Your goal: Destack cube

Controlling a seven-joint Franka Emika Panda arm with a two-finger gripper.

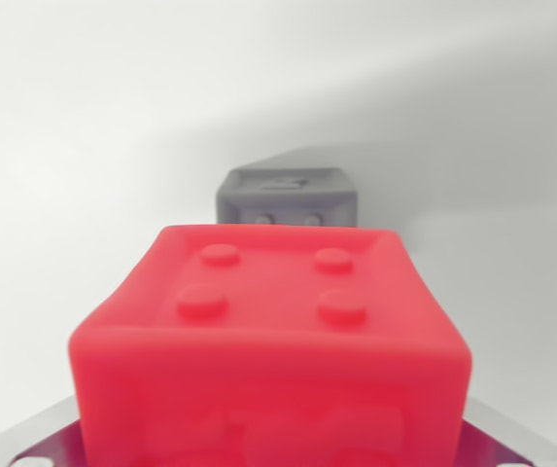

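Note:
A red cube with four round studs on its upper face fills the lower middle of the wrist view, very close to the camera. It appears to be held clear of the white surface, with my gripper shut on it. The cube hides the fingers; only metal parts of the hand show at the bottom corners. Beyond it, a grey cube rests on the white surface, apart from the red one, partly hidden behind the red cube's far edge.
The white surface spreads all around. A soft shadow lies to the right of and behind the grey cube.

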